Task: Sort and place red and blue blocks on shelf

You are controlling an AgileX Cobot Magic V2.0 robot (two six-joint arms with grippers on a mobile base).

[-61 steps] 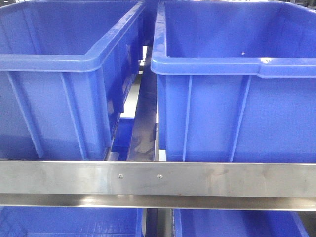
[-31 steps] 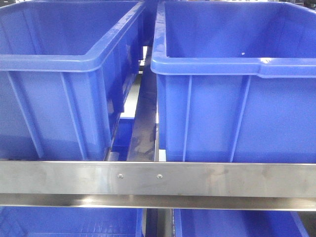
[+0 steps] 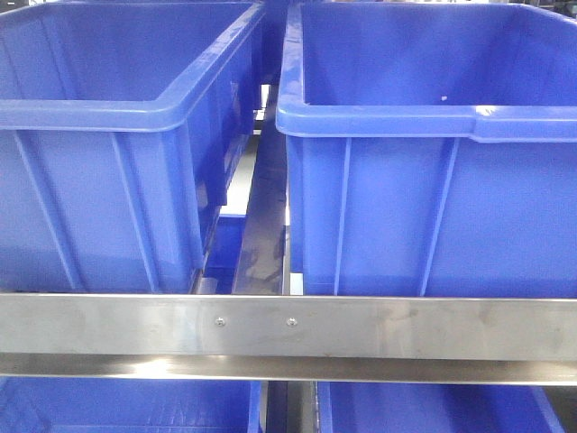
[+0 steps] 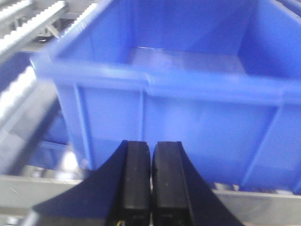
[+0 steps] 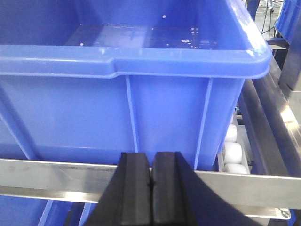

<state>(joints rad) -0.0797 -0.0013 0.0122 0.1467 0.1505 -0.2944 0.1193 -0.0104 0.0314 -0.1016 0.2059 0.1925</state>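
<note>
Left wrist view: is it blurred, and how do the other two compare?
Left wrist view: large blue plastic crate soft and smeared. Right wrist view: sharp, with glare on the stainless-steel front rail. Front view: sharp, with a bright reflection under the rail.

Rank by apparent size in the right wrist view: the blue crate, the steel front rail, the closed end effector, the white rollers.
1. blue crate
2. steel front rail, though it spans the whole width
3. right end effector, enlarged by nearness to the camera
4. white rollers
</note>
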